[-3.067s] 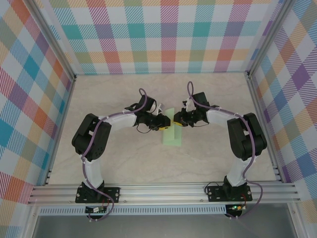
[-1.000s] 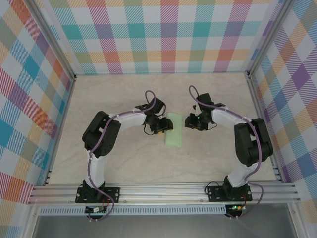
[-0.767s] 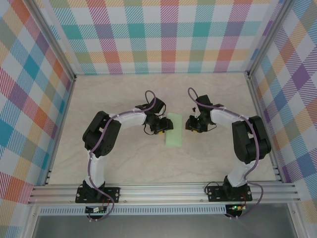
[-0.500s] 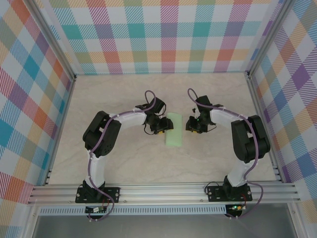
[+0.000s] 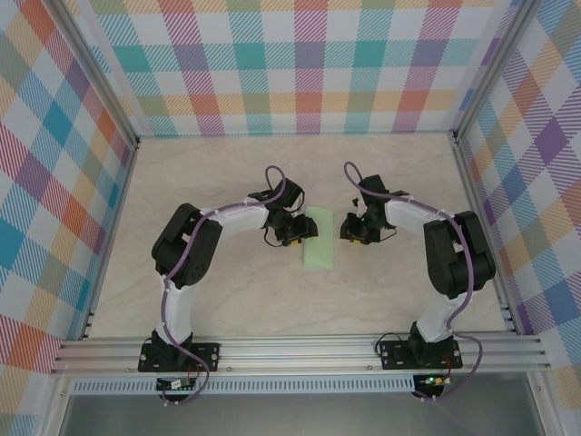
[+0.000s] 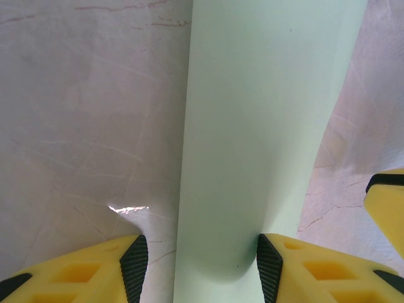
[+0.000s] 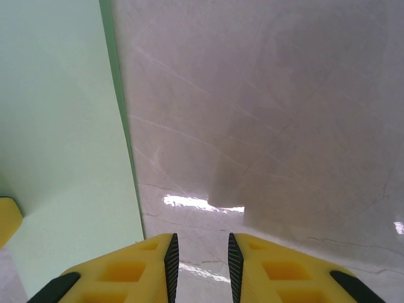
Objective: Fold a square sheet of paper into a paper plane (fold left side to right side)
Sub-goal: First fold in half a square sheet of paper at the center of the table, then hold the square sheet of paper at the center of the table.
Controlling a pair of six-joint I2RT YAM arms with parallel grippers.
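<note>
A pale mint-green sheet of paper (image 5: pixel 320 241), folded into a narrow upright rectangle, lies flat near the middle of the marble-patterned counter (image 5: pixel 227 291), flanked by two robot arms inside a booth of pastel plaid walls (image 5: pixel 309 64). The left gripper (image 5: pixel 302 232) sits at the strip's left long edge, about halfway along it. The right gripper (image 5: pixel 348 231) is just beside the strip's right long edge and apart from it, with bare counter between the two.

From the left wrist, the left gripper (image 6: pixel 201 262) has its jaws spread wide, and the sheet of paper (image 6: pixel 265 126) runs away from them up the picture. The strip's near part lies between the black pads (image 6: pixel 134 259); the right pad meets the paper's edge, while the left pad stands a little clear of it. One yellow finger (image 6: pixel 386 202) of the other arm shows at the right border.

From the right wrist, the right gripper (image 7: pixel 199 252) has its jaws drawn close, a narrow gap between them and nothing held; beneath them is the bare counter (image 7: pixel 265 113). The sheet of paper (image 7: pixel 57 139) lies to their left, with a darker green line along its nearer long edge. A yellow finger (image 7: pixel 6 218) of the left arm shows at the far left.
</note>
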